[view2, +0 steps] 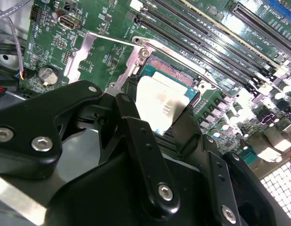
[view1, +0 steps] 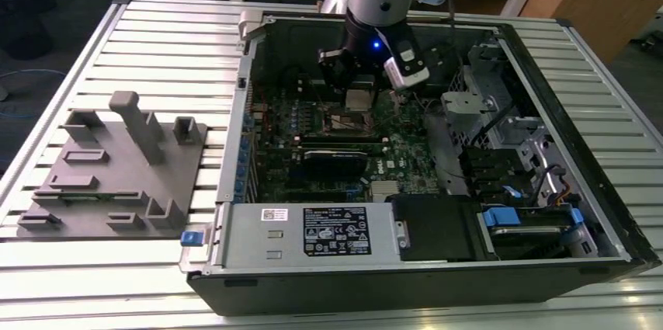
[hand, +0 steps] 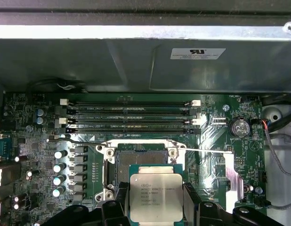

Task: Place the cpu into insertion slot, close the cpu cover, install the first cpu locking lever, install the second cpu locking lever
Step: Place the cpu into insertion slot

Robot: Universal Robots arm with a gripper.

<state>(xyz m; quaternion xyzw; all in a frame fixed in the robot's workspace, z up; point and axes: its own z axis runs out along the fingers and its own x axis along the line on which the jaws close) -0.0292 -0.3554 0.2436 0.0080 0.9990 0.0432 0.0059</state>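
Gripper (hand: 156,212) clamps the cpu (hand: 156,195) by two opposite edges, just above the insertion slot (hand: 141,157), apart from it; best lowered level, corners squared to the slot, without force

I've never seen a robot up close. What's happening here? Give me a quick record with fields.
setting: open computer case lying on a slatted table
held: cpu, gripped at two opposite edges by the jaws
insertion slot: open, dark centre showing
cpu position: above the slot, not yet seated
beside case: grey fixture block, at the exterior view's left
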